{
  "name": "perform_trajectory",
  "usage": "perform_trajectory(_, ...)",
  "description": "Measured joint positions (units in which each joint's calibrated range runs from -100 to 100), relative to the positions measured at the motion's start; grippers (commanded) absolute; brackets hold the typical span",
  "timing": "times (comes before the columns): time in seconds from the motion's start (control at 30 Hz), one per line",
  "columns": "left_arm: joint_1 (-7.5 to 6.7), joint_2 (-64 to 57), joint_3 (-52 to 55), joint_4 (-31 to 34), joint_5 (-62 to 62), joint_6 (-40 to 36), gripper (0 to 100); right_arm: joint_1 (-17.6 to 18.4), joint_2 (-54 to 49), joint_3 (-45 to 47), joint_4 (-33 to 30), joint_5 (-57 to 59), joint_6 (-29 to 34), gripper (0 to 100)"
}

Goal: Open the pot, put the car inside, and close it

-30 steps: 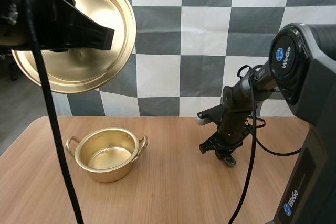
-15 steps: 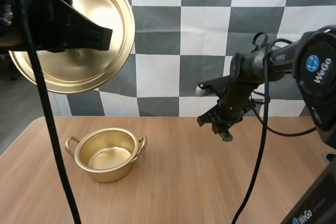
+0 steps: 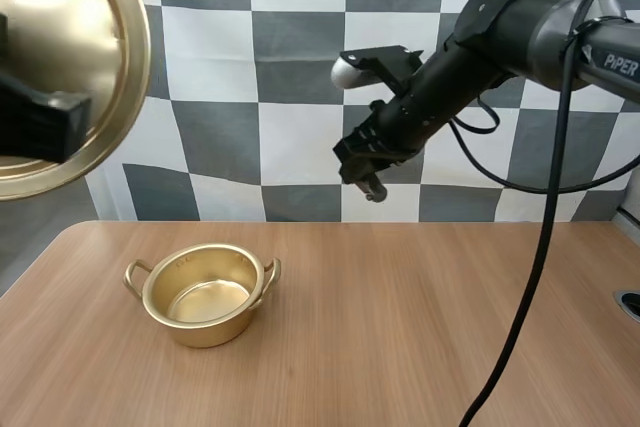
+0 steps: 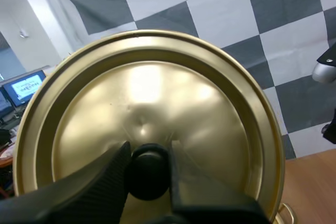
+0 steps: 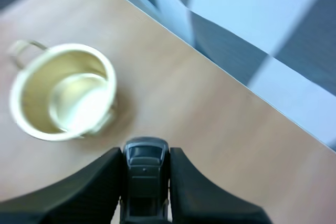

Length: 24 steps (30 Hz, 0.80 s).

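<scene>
Car (image 5: 144, 174) in right claw (image 3: 368, 179); pot (image 3: 205, 325) open

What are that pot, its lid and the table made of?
Pot: thin golden metal, it seems, shiny with bright reflections. Lid: same glossy golden metal; its dark knob may be plastic. Table: matte wood grain, perhaps laminate.

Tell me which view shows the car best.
The right wrist view: the car sits close up, pinched in the right gripper. The high view shows just a small dark bit under that gripper.
</scene>
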Motion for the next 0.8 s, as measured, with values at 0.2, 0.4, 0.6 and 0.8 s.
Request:
perform_trajectory(0.2,0.16,-5.19,0.00,3.48,0.00,-1.08,0,6.59,3.15,0.00,7.63,0.00,0.00,0)
perform_trajectory(0.4,0.16,-6.22,0.00,9.65,0.00,-1.49,0,13.44,7.82,0.00,4.34,0.00,0.00,0)
perform_trajectory(0.6,0.16,-6.92,0.00,10.52,0.00,-1.92,0,15.50,10.43,0.00,1.60,0.00,0.00,0)
perform_trajectory(0.8,0.16,-7.16,0.00,10.52,0.00,-1.94,0,16.41,12.38,0.00,1.04,0.00,0.00,0)
